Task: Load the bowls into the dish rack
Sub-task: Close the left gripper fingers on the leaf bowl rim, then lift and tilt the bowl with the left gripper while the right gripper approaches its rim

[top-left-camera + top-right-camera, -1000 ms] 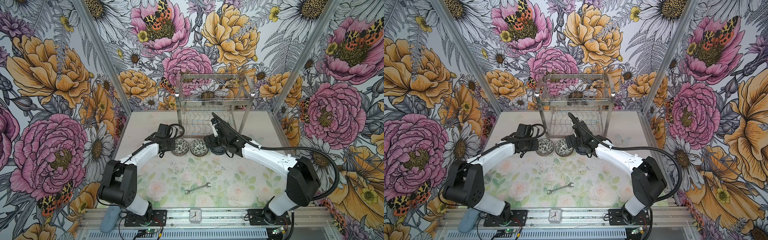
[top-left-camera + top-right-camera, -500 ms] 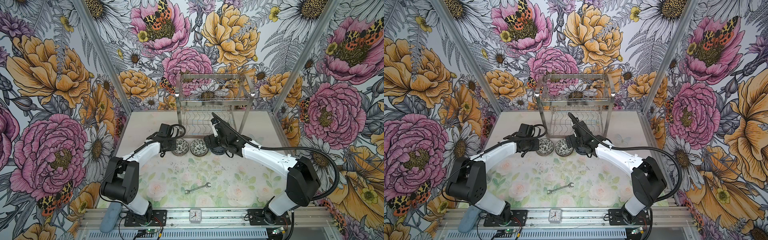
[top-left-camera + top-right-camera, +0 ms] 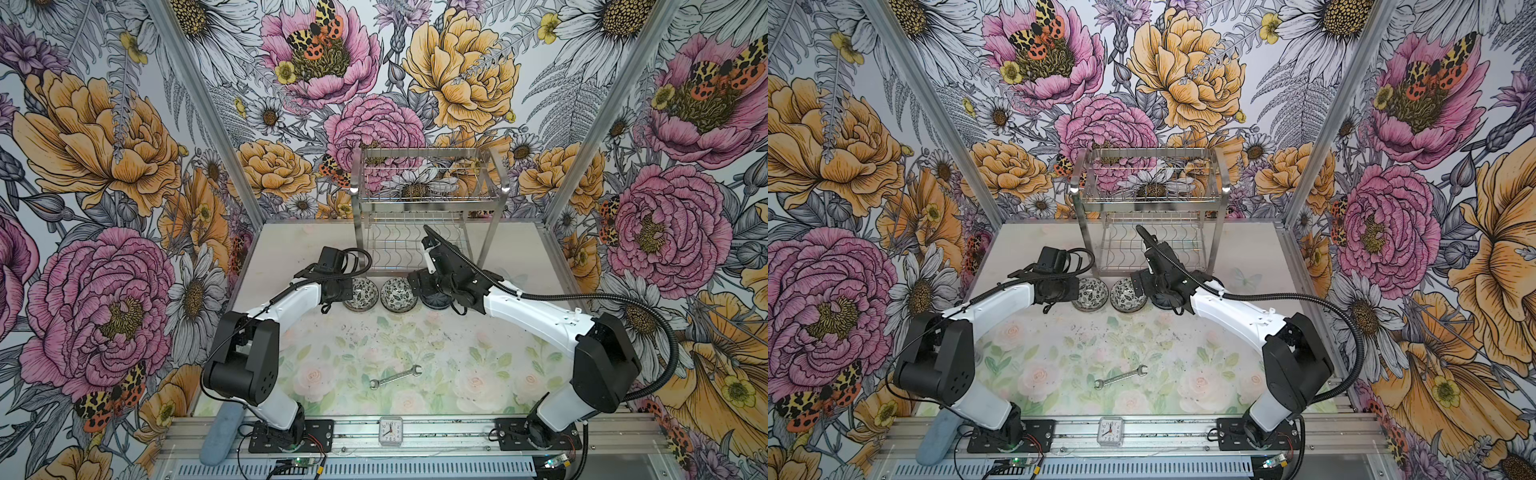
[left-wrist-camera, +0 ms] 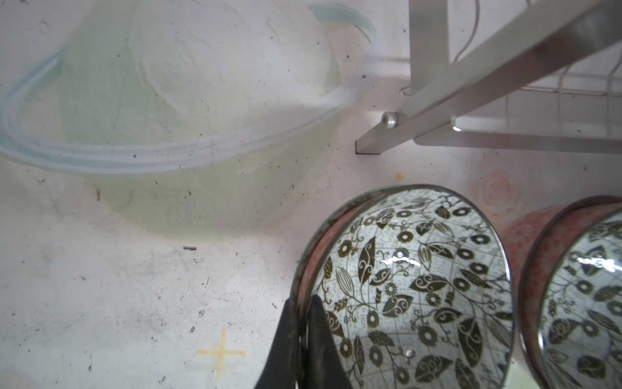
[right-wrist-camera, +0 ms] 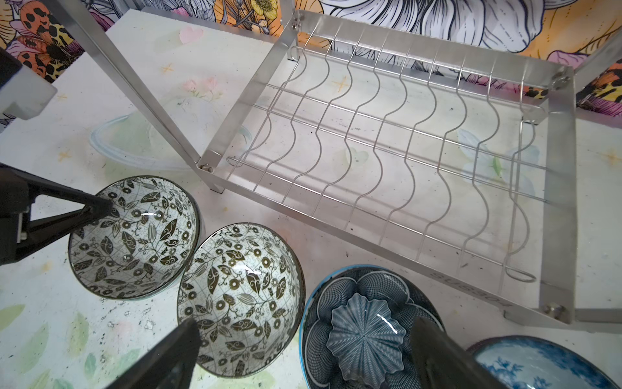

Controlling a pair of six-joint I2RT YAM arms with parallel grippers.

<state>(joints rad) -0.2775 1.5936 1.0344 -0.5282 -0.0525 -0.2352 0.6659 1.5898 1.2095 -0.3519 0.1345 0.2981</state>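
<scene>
Two black-and-white floral bowls (image 3: 360, 296) (image 3: 399, 294) stand side by side in front of the dish rack (image 3: 428, 199), which holds nothing. My left gripper (image 4: 302, 304) is shut on the left rim of the left floral bowl (image 4: 414, 279), one finger inside and one outside. My right gripper (image 5: 306, 323) is open and hovers over the gap between the second floral bowl (image 5: 240, 293) and a dark blue petal bowl (image 5: 363, 330). A blue-white floral bowl (image 5: 538, 367) sits beside that one. All of them rest on the table.
The rack's lower shelf of wavy wire slots (image 5: 404, 151) lies just behind the bowls, and its flat leg (image 4: 471, 77) stands close to the held bowl. A wrench (image 3: 395, 376) lies mid-table. A small clock (image 3: 390, 430) and a grey-blue object (image 3: 220, 434) sit on the front rail.
My left gripper has closed onto the rim of the left floral bowl. The right arm and the bowls have stayed where they were.
</scene>
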